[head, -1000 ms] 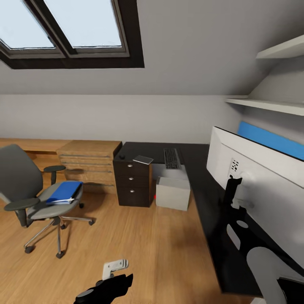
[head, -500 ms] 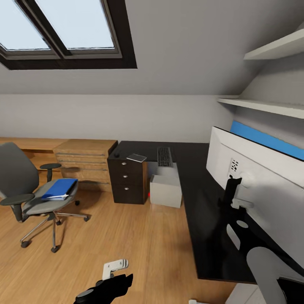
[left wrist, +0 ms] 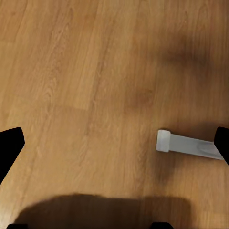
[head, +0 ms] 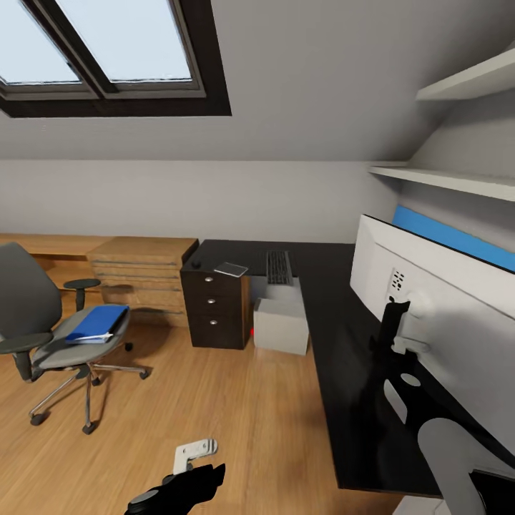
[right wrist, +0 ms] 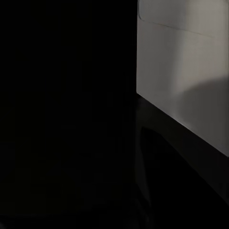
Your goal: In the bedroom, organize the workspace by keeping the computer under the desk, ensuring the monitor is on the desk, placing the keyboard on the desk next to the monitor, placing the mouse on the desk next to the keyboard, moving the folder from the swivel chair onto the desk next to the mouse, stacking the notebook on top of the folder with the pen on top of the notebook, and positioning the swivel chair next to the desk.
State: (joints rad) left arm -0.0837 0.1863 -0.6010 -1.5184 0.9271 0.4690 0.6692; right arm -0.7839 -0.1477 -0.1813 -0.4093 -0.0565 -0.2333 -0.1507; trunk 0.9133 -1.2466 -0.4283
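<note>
Folder (head: 95,323) flat on chair (head: 44,325) seat, well left of bench (head: 336,336). Keyboard (head: 279,266), notebook (head: 231,270) and mouse (head: 196,263) at bench's far end — computer (head: 280,322) on floor beneath. Monitor (head: 436,297) upright on bench at right, back showing. Left fingers (left wrist: 10,145) spread wide over floor, holding nothing; right fingers' state — cannot tell.

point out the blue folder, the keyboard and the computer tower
folder (head: 98,322), head view, middle of its blue cover
keyboard (head: 279,266), head view, centre of the black keys
computer (head: 281,330), head view, its front face
</note>
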